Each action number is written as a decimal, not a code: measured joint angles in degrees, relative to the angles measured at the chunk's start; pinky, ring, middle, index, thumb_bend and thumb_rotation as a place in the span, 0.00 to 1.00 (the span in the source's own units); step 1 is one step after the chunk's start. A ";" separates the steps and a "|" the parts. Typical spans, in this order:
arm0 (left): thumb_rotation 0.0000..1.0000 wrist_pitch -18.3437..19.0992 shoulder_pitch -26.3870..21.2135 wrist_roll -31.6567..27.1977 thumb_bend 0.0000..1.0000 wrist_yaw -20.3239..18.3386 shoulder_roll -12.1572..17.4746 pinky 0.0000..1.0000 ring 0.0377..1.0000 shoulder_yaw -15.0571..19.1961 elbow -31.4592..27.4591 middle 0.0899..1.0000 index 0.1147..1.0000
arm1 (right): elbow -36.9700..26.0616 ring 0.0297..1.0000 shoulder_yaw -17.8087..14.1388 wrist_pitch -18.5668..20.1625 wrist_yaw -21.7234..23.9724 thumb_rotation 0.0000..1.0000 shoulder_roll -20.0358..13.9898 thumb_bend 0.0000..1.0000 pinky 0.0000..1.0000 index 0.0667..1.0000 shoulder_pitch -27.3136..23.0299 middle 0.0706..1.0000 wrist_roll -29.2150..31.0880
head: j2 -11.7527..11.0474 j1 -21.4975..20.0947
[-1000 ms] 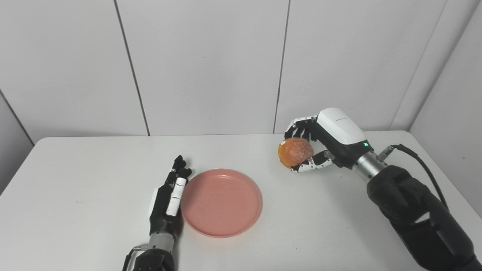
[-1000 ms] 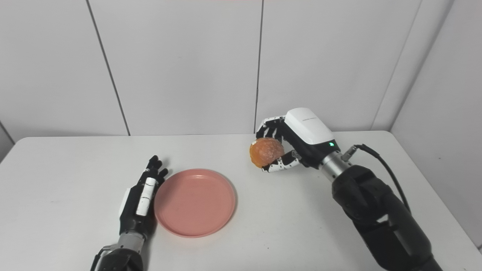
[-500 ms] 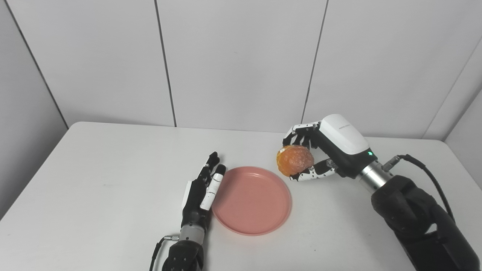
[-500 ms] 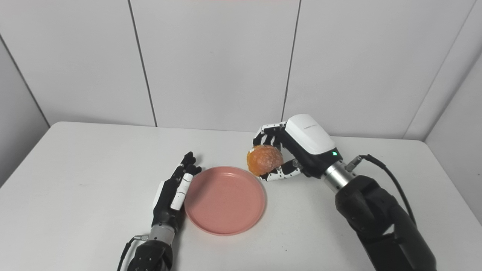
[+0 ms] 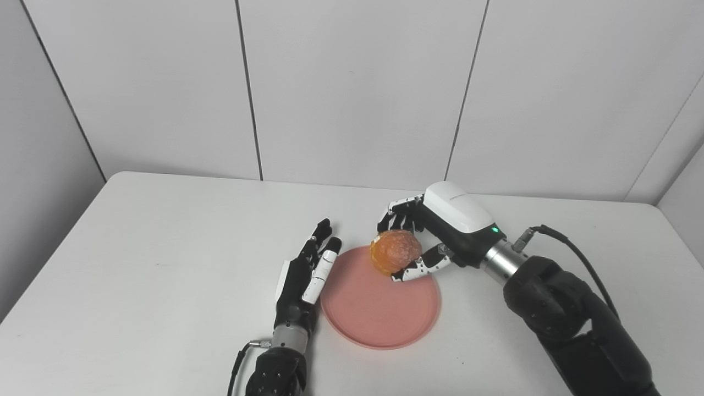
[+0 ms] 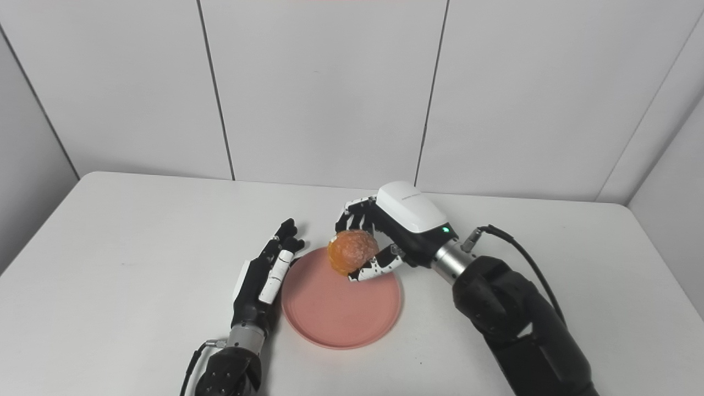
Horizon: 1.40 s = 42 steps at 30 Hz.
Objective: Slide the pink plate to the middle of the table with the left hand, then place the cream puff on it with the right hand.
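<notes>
The pink plate (image 5: pixel 379 308) lies flat on the white table (image 5: pixel 165 247), near its middle. My left hand (image 5: pixel 305 275) rests edge-on against the plate's left rim, fingers straight and apart, holding nothing. My right hand (image 5: pixel 434 234) is shut on the cream puff (image 5: pixel 395 252), a round golden-brown ball. It holds the puff over the far part of the plate; whether the puff touches the plate I cannot tell. The same puff (image 6: pixel 352 252) and plate (image 6: pixel 341 308) show in the right eye view.
White wall panels stand behind the table's far edge. A black cable (image 5: pixel 572 250) loops off my right wrist. The table's right edge (image 5: pixel 676 242) lies beyond my right arm.
The camera has shifted, so the whole scene sits further right. My right hand has carried the cream puff leftward from beside the plate to over its far part. My left hand stays at the rim.
</notes>
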 measured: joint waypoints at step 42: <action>0.83 2.28 0.06 0.00 0.85 0.05 0.02 0.78 0.88 -0.04 -1.62 0.95 0.90 | 15.38 0.42 5.95 -2.71 8.20 0.01 2.64 0.53 0.36 0.49 -4.68 0.41 -0.94 | 1.32 -1.49</action>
